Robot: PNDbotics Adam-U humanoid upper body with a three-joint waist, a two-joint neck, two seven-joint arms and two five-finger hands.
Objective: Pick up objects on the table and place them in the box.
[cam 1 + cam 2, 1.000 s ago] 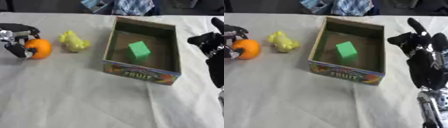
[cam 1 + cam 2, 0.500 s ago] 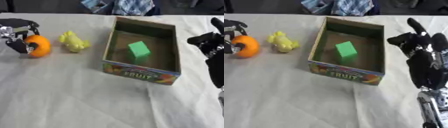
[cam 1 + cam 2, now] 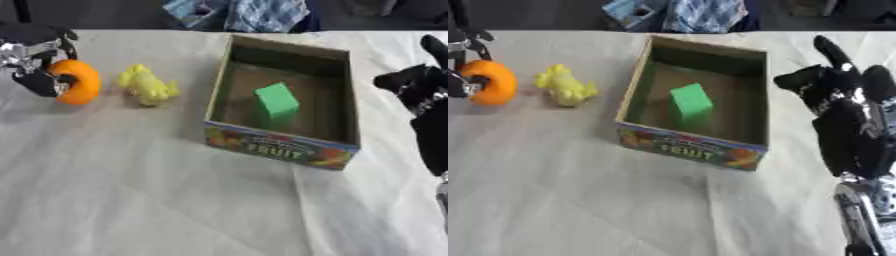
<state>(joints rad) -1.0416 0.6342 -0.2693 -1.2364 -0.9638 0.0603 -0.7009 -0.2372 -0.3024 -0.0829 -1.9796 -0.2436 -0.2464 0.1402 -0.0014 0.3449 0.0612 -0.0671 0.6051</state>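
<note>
Now the left hand grips the orange, and it needs lifting high enough to clear the box wall before release.

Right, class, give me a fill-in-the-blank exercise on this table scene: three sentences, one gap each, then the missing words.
1. The left hand has its fingers curled round the ____ ball.
2. Inside the cardboard fruit box stands a ____ block.
3. The yellow toy lies on the table between the ball and the ____.

Missing words: orange; green; box
</note>
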